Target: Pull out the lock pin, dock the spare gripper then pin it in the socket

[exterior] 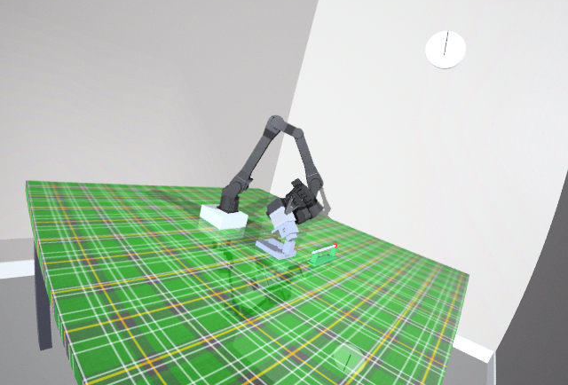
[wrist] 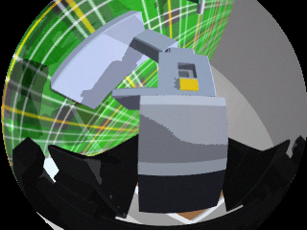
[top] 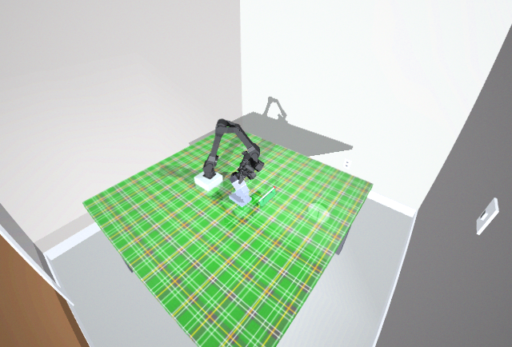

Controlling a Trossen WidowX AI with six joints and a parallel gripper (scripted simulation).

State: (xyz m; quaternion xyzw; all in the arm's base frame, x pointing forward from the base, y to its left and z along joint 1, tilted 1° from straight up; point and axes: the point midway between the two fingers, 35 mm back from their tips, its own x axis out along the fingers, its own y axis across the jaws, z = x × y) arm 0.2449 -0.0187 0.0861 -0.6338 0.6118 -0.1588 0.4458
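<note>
My gripper [top: 241, 177] [exterior: 288, 208] [wrist: 179, 136] is shut on the spare gripper [exterior: 279, 216] [wrist: 182, 126], a pale grey-blue block with a dark end. I hold it tilted, its pale end against the socket [exterior: 287, 229] [wrist: 168, 64] of the mount. The spigot is out of sight, apparently inside the socket. A yellow patch shows in the socket's side window in the wrist view. The mount's pale base [top: 239, 199] [exterior: 272, 248] [wrist: 91, 62] stands on the table. The white lock pin [top: 266, 195] [exterior: 323, 249], with a red head, lies across the green rack [top: 267, 199] [exterior: 323, 260].
The green plaid table [top: 248, 277] [exterior: 183, 326] carries everything. The arm's white base block [top: 208, 181] [exterior: 223, 218] stands behind and left of the mount in the top and exterior views. The green rack with the pin is close to the mount's right.
</note>
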